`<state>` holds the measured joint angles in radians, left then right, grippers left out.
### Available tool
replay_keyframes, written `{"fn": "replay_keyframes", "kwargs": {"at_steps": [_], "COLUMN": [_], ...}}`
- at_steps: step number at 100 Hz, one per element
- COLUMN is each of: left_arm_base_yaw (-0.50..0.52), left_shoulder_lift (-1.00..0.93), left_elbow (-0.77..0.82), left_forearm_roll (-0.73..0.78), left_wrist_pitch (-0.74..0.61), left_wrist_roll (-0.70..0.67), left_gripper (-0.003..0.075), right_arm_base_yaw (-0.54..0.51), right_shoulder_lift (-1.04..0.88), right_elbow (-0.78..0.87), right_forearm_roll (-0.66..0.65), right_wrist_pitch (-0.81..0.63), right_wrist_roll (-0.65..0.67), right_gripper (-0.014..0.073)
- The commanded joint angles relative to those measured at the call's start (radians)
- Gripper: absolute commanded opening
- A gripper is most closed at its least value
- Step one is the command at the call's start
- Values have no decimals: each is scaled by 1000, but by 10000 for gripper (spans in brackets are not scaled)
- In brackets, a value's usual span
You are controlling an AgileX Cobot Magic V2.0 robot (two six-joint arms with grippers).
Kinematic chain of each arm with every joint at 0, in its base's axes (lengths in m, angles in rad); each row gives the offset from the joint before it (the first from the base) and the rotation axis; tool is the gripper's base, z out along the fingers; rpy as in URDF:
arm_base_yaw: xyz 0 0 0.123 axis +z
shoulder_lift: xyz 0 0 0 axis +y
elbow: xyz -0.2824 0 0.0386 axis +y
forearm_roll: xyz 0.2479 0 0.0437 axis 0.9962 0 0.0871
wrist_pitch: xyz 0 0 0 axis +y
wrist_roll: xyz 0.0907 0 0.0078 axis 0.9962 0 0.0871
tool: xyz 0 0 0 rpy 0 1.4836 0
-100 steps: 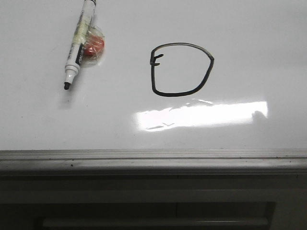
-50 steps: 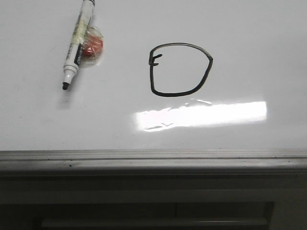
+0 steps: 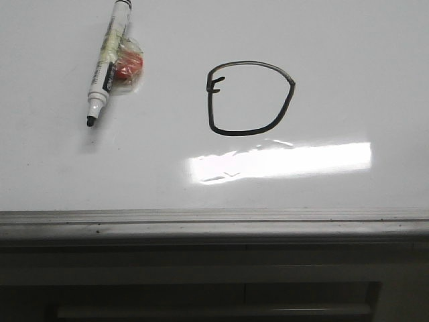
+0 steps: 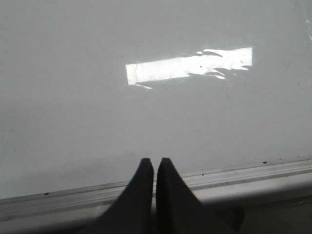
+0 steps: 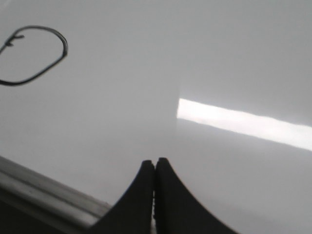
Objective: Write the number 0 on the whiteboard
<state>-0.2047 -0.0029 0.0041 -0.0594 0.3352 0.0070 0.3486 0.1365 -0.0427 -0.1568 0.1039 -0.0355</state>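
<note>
The number 0 (image 3: 249, 98) is a black D-like marker loop with a flat left side and a small tick at upper left, drawn mid-board on the whiteboard (image 3: 348, 60). It also shows in the right wrist view (image 5: 34, 54). An uncapped white marker (image 3: 106, 64) lies on the board at the far left, tip toward the near edge. My left gripper (image 4: 155, 161) is shut and empty above the board's near rail. My right gripper (image 5: 155, 162) is shut and empty over bare board, apart from the loop. Neither gripper shows in the front view.
A red thing in clear wrap (image 3: 127, 67) lies against the marker. The grey metal rail (image 3: 214, 225) runs along the board's near edge. A bright glare strip (image 3: 281, 161) lies just nearer than the loop.
The whole front picture has shifted slightly left; marker, loop and glare keep their places relative to each other.
</note>
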Motion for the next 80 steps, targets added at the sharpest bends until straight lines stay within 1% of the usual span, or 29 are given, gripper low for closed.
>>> {"fn": "replay_keyframes", "kwargs": {"at_steps": [1,9,17,31,80], "left_arm_base_yaw": [-6,-6,-6,-6,-6], "left_shoulder_lift": [-29,-29,-29,-29,-29], "left_elbow": [32,32,32,32,32], "left_forearm_roll": [-15,-15,-15,-15,-15], "left_wrist_pitch": [-41,-41,-41,-41,-41], "left_wrist_roll": [0,0,0,0,0], "left_gripper": [-20,-20,-20,-20,-20], "right_arm_base_yaw": [-34,-54,-69,-76,-76], "right_shoulder_lift": [-78,-173,-156,-158,-166], "right_elbow": [16,45,67,67,67], "right_forearm_roll": [6,6,25,48,48], "right_wrist_pitch": [6,67,71,207,194], "right_wrist_roll": [-11,1,6,6,6], "right_gripper": [-57,-57,-57,-57,-57]}}
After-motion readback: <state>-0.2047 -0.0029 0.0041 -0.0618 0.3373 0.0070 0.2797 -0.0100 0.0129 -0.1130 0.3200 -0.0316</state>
